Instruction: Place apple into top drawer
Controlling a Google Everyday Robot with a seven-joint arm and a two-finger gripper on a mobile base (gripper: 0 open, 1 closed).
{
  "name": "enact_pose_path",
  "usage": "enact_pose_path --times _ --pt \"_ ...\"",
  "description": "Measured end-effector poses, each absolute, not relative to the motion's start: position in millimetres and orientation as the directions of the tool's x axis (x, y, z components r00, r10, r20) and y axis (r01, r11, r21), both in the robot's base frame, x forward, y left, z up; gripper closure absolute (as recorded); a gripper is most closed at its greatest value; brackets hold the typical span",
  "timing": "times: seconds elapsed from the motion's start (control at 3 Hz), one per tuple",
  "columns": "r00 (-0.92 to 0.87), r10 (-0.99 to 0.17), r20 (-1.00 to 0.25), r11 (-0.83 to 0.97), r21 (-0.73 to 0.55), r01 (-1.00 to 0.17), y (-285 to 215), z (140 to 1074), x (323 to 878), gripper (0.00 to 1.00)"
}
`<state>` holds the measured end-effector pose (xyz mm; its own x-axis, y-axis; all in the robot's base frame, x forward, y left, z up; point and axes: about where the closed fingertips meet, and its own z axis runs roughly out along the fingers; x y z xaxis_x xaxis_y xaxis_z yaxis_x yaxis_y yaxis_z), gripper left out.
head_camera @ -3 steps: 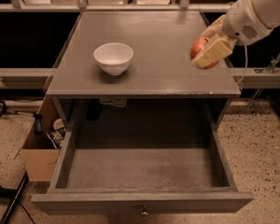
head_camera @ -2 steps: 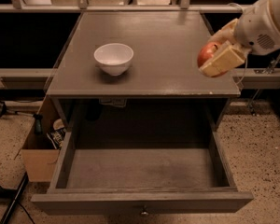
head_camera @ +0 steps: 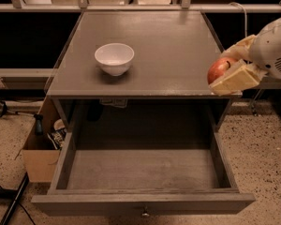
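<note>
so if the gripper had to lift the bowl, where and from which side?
Pinch the rim of the bowl from above, one finger inside and one outside. It stands upright, open side up, and its round wall is likely too wide to span. Take the rim side facing the gripper, which is shut on the apple at the right front edge of the table.

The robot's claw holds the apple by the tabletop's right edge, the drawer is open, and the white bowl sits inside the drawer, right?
Not quite: the camera view shows the white bowl on the tabletop, not in the top drawer. The gripper does hold the apple by the right edge, and the drawer is open.
</note>
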<state>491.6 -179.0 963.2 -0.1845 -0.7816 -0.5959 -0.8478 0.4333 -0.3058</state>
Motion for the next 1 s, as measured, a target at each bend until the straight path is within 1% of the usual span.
enact_pose_path --times 0.33,0.67,1.0 --pt "-0.197 -0.761 -0.618 0.457 -0.295 -0.839 -172.1 961.1 508.3 1.0" --pt "-0.236 -0.719 -0.654 0.482 -0.224 -0.847 -154.1 934.5 514.8 1.0" --pt "-0.286 -0.692 -0.662 0.487 -0.136 -0.863 -138.8 897.3 502.8 1.0"
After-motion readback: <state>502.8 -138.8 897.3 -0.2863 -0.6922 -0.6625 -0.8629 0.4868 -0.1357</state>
